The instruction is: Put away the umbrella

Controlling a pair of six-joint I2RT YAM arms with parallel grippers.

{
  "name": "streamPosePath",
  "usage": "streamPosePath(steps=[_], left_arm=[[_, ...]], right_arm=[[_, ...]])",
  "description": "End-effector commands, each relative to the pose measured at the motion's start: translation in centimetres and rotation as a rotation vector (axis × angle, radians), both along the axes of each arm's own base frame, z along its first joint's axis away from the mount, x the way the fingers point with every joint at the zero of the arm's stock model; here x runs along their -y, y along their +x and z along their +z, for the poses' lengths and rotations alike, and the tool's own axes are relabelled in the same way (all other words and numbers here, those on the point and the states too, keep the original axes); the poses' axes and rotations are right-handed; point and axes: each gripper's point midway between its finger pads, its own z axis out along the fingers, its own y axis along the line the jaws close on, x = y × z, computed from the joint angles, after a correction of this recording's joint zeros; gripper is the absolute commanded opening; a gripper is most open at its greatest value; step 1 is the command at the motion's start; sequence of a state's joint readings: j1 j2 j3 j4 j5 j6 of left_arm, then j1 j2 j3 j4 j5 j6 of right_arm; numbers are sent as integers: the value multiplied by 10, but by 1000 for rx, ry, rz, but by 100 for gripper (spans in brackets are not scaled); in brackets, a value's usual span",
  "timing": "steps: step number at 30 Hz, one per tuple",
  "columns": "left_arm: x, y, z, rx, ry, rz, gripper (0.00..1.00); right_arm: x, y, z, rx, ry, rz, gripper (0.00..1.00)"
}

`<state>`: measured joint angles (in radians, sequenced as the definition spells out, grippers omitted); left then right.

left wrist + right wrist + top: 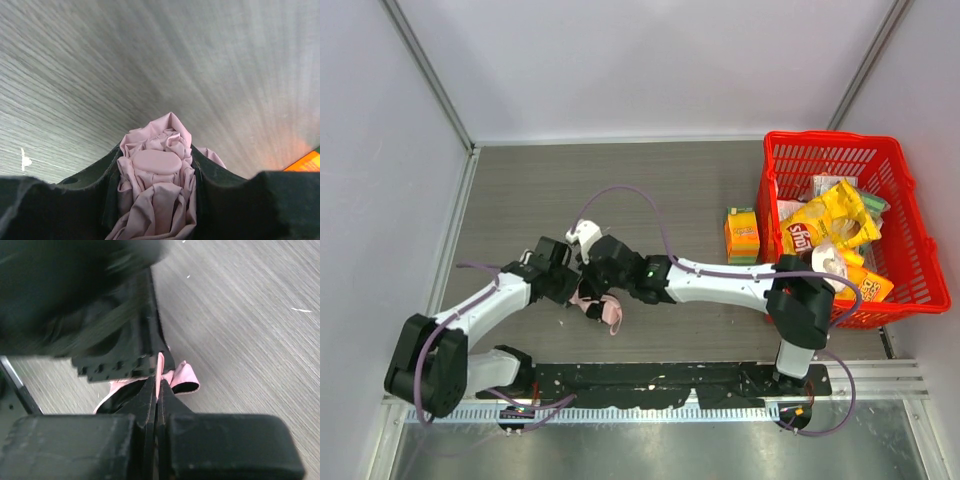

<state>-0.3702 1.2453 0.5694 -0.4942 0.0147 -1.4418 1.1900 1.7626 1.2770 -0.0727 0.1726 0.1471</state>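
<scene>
Umbrella (597, 303) is down at the table (650, 180), well left of the basket (830, 137), a light, soft bundle of thin fabric that would likely sag and slip unless held around its stiff core. Left claw (156, 170) is clenched around the bunched canopy, while right claw (157, 390) is pinched tight on the narrow strap (182, 377). The folded middle looks the safest hold, since the strap alone would let it dangle.
</scene>
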Motion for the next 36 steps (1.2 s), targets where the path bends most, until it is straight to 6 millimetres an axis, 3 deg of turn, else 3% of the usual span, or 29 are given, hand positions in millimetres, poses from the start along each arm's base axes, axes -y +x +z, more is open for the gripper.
streamPosePath(steps=[1,4,5,8,13,15,16,17,18,19,21,24,27,32,36], left_arm=[[-44,3,4,126,289,86,0],[-43,1,8,123,297,73,0],[-42,1,9,110,295,62,0],[-37,-3,1,71,285,54,0],[-31,3,-8,60,267,61,0],[-28,5,-11,58,253,70,0],[-26,7,-11,58,246,71,0],[-25,6,-13,50,242,71,0],[-23,7,-13,53,233,73,0],[-23,6,-13,53,228,77,0],[-23,8,-11,80,214,93,0],[-20,16,-2,174,166,101,0],[-29,16,6,231,180,132,0],[-42,24,25,385,213,128,0],[-44,27,28,476,209,113,0]], right_arm=[[-26,20,216,129,734,-45,1],[-38,-15,214,257,669,109,1],[-42,-18,204,328,578,157,1],[-51,-33,205,416,484,277,1],[-44,-49,202,424,493,303,1],[-34,-52,178,398,482,291,1],[-29,-52,178,392,494,280,1],[-24,-49,165,386,496,248,1],[-17,-45,173,395,537,208,1],[-12,-42,163,388,530,194,1],[-3,-31,163,349,554,121,1],[6,-18,168,186,673,47,1],[11,-4,162,62,740,15,1],[16,21,135,-136,752,-61,1],[36,55,111,-193,739,-165,1]])
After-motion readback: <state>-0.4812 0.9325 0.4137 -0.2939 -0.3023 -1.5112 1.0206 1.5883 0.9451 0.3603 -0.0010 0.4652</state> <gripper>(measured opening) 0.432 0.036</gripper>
